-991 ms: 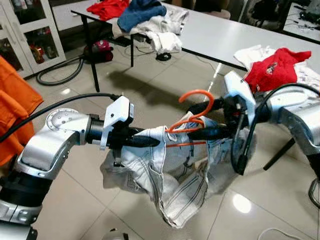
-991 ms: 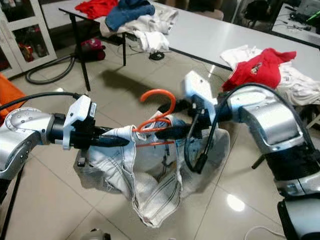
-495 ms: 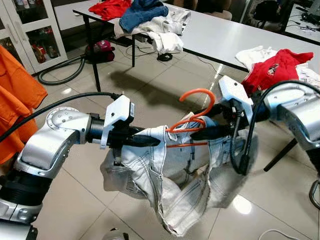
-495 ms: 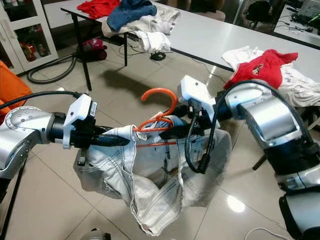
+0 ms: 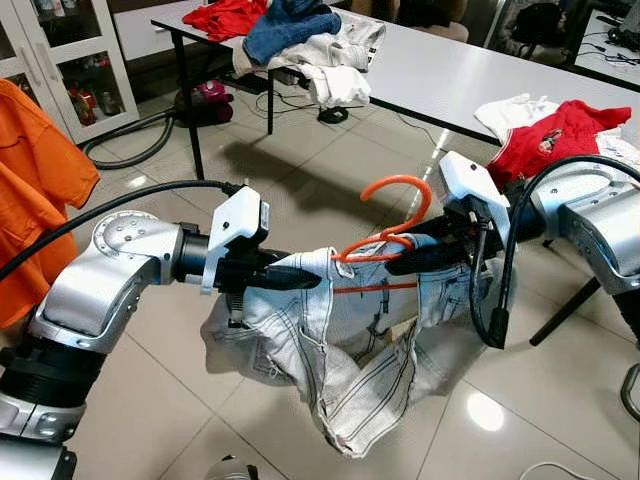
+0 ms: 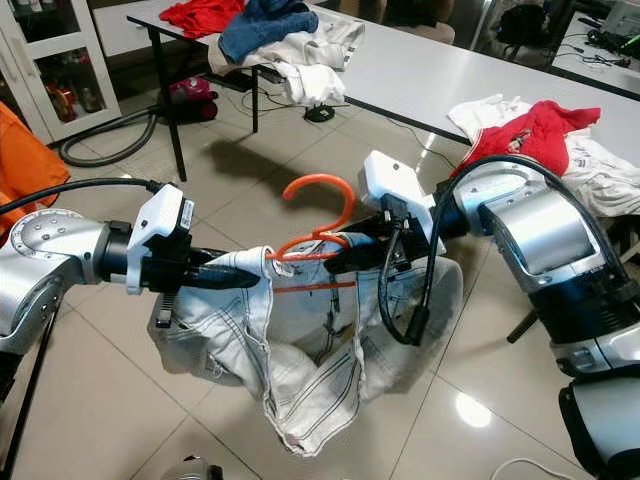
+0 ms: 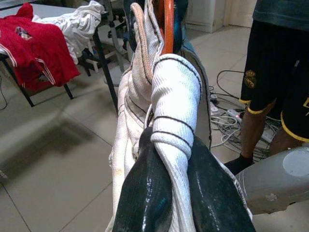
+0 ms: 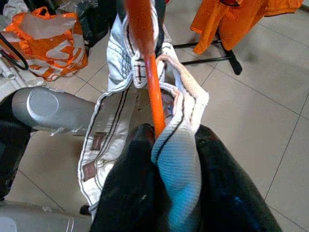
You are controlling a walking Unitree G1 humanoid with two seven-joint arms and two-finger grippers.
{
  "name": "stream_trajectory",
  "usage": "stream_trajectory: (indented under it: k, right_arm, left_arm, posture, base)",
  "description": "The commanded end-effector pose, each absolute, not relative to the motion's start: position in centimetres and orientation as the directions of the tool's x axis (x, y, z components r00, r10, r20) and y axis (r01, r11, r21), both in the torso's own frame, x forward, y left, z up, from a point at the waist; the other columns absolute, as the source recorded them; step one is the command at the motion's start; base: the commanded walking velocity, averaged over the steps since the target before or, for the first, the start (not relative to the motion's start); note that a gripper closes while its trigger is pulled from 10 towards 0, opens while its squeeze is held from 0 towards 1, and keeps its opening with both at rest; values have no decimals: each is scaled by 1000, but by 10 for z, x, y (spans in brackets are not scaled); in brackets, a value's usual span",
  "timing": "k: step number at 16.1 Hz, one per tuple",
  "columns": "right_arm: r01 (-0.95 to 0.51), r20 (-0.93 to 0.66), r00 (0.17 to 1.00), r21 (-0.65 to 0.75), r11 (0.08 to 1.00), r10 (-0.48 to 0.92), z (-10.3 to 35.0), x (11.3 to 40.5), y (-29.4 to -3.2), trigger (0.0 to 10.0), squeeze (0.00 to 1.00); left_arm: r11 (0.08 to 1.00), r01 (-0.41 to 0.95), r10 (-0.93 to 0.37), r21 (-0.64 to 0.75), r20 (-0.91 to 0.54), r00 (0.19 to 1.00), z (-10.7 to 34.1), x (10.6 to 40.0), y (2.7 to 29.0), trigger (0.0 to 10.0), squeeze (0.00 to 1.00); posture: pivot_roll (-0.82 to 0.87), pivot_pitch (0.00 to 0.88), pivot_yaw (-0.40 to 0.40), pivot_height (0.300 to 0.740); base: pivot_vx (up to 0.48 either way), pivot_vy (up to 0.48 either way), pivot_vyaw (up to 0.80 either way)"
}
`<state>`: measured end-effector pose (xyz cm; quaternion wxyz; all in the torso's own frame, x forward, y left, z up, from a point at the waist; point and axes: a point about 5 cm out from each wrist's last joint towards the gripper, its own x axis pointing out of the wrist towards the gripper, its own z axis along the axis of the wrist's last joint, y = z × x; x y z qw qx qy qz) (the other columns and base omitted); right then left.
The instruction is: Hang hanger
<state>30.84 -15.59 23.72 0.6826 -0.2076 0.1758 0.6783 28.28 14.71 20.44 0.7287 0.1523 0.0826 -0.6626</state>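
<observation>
From my head camera, I hold a pair of pale white jeans (image 5: 340,350) stretched between my two arms above the tiled floor (image 5: 300,170). My left gripper (image 5: 300,278) is clamped on one end of the waistband, and my right gripper (image 5: 405,262) is clamped on the other end. An orange hanger (image 5: 390,215) sits in the waistband between them, its hook curling upward and its bar running across the cloth. The trouser legs sag in a heap below. Beyond my arms stands a long white table (image 5: 450,75) carrying a mixed pile of clothes (image 5: 300,35) at its far end and a red shirt (image 5: 550,135) near my right arm. An orange garment (image 5: 35,190) hangs at my left.

Along my left wrist, both black fingers (image 7: 145,203) pinch a rolled fold of the white denim, with the orange hanger bar (image 7: 168,26) rising just beyond it. A person in dark shorts (image 7: 275,82) stands nearby.

Along my right wrist, my fingers (image 8: 130,193) close on the pale waistband and on the end of the orange hanger arm (image 8: 152,92), which runs away over the jeans. An orange bag (image 8: 46,38) lies on the floor beyond.
</observation>
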Motion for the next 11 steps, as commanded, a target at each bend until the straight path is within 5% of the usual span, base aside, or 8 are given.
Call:
stream_trajectory:
  k: [1, 6, 7, 11]
  right_arm:
    - [-998, -533, 19, -58, -14, 846, 242, 309, -157, 0, 0]
    - [-994, -525, 77, -108, 23, 848, 240, 315, -157, 0, 0]
    - [-993, -520, 89, -118, 33, 849, 241, 316, -158, 0, 0]
    - [-988, -539, 126, -146, 55, 833, 236, 318, -160, 0, 0]
  left_arm:
    - [76, 978, -949, 195, -286, 131, 222, 287, 145, 10000, 0]
    - [117, 968, -956, 223, -238, 171, 228, 289, 145, 10000, 0]
    - [158, 970, -968, 184, -164, 189, 235, 291, 145, 10000, 1000]
    - [144, 971, -983, 193, -87, 163, 251, 290, 149, 10000, 1000]
  posture:
    - [-143, 0, -91, 740]
    - [-141, 0, -94, 740]
    - [-140, 0, -93, 740]
    - [-139, 0, -85, 740]
  base:
    - [0, 0, 0]
    - [0, 0, 0]
    - [0, 0, 0]
    - [0, 0, 0]
